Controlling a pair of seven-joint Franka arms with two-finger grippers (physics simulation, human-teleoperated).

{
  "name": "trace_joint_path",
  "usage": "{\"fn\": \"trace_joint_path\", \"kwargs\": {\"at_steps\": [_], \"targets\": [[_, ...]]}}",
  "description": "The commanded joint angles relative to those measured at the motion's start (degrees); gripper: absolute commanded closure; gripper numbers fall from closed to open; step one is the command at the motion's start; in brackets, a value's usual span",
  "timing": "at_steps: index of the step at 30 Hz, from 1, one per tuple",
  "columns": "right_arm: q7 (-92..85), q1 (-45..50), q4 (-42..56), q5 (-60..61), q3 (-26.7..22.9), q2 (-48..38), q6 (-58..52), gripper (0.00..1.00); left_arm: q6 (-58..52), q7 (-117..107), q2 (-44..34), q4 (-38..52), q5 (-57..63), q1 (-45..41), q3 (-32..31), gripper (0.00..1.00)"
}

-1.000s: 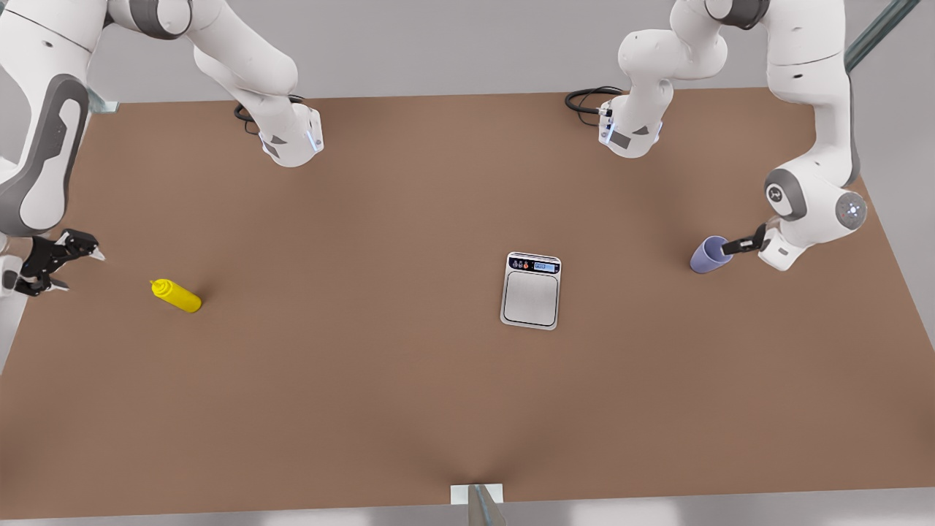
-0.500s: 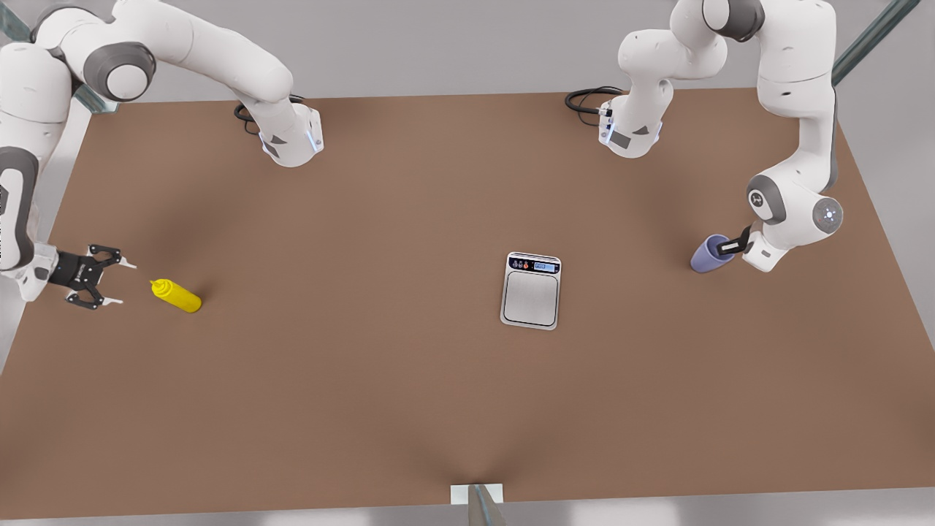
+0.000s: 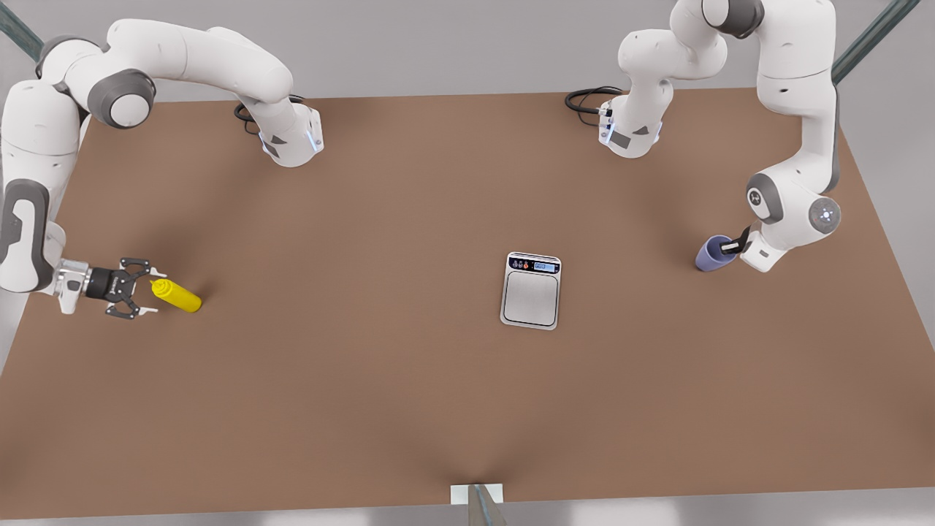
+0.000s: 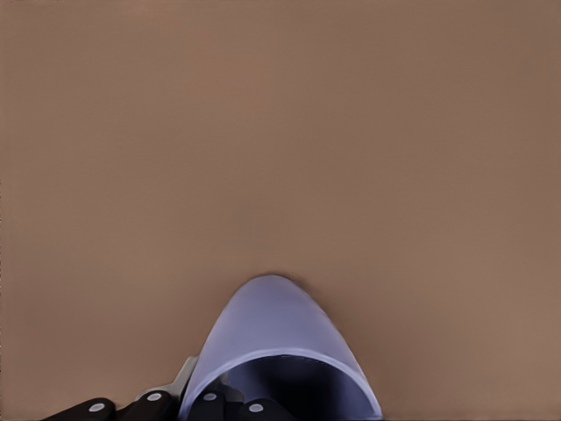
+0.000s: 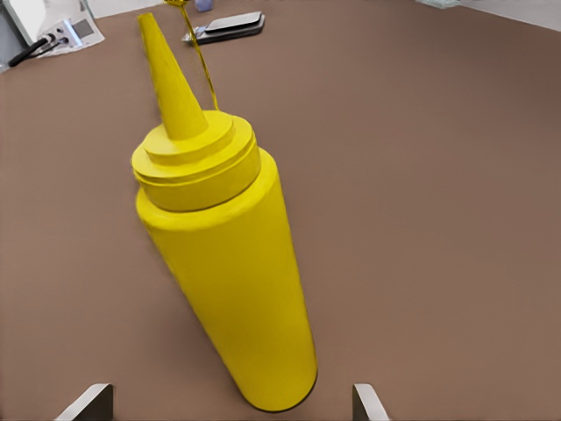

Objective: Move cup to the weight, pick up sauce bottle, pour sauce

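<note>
The lavender cup [image 3: 711,253] is at the front view's right, upright. My left gripper [image 3: 731,248] is shut on its rim, one finger inside the cup [image 4: 263,333] and one outside. The yellow sauce bottle [image 3: 177,295] stands on the table at the front view's left. My right gripper [image 3: 153,292] is open, its fingertips [image 5: 88,402] just short of the sauce bottle [image 5: 230,263] without touching it. The weight [image 3: 531,290], a silver scale with a blue display, sits near the table's middle with nothing on it.
The brown table [image 3: 350,380] spreads wide between bottle, scale and cup. Both arm bases [image 3: 292,139] [image 3: 630,131] stand at the far edge with black cables. A small metal bracket [image 3: 477,495] sits at the near edge.
My right gripper has swung in from the front view's left edge until its open fingers are just short of the sauce bottle. The left gripper has shifted the cup slightly.
</note>
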Motion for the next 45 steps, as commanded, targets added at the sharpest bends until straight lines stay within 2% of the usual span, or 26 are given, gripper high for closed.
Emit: {"fn": "trace_joint_path", "kwargs": {"at_steps": [1, 2, 5, 13, 22, 27, 28, 32, 33, 34, 39, 45], "targets": [[-0.02, -0.21, 0.0, 0.0, 0.0, 0.0, -0.11, 0.0, -0.19, 0.44, -0.06, 0.0, -5.92, 0.04, -0.04, 0.78], [-0.1, -0.83, 0.0, 0.26, 0.0, 0.61, -0.72, 0.0, -0.02, 0.44, -0.06, 0.09, -5.92, 0.04, -1.71, 0.74], [0.07, -3.03, 2.46, 1.93, 0.0, 2.54, -2.39, 0.0, -0.02, 0.44, -0.94, 0.09, -6.27, 0.04, -2.15, 0.77], [0.07, -2.68, 3.08, 3.69, 1.67, 4.83, -3.62, 0.0, 0.07, 0.44, -2.61, 0.35, -10.22, -0.05, -4.17, 0.77], [-0.02, -2.5, 2.9, 3.52, 4.48, 6.5, -5.29, 0.0, 0.6, -1.58, -2.17, 3.69, -19.37, -0.4, -13.92, 0.77], [0.16, -2.06, 2.81, 3.6, 5.01, 6.5, -5.38, 0.0, 0.68, -14.24, -1.47, 6.77, -19.37, -0.93, -22.98, 0.77], [0.25, -1.97, 2.81, 3.6, 5.01, 6.5, -5.38, 0.17, 0.6, -16.61, -1.47, 7.3, -19.37, -1.1, -24.47, 0.77], [0.25, -1.45, 2.81, 3.69, 5.01, 6.5, -5.38, 0.19, 0.6, -26.02, 0.2, 10.64, -18.75, -4.09, -27.2, 0.77], [0.25, -1.36, 2.81, 3.69, 5.01, 6.5, -5.38, 0.29, 0.6, -28.47, 1.52, 12.21, -18.66, -5.85, -27.55, 0.77], [0.25, -1.36, 2.81, 3.69, 5.01, 6.5, -5.29, 0.35, 0.51, -31.37, 2.66, 13.54, -18.66, -8.05, -27.46, 0.77], [0.34, -1.45, 2.81, 3.69, 5.01, 6.5, -5.29, 0.43, 0.42, -40.25, 5.91, 18.19, -18.58, -13.85, -27.37, 0.77], [0.86, -1.62, 2.9, 3.78, 5.01, 6.41, -5.55, 0.46, 2.97, -52.73, 7.93, 20.74, -15.59, -19.21, -28.25, 0.77]]}}
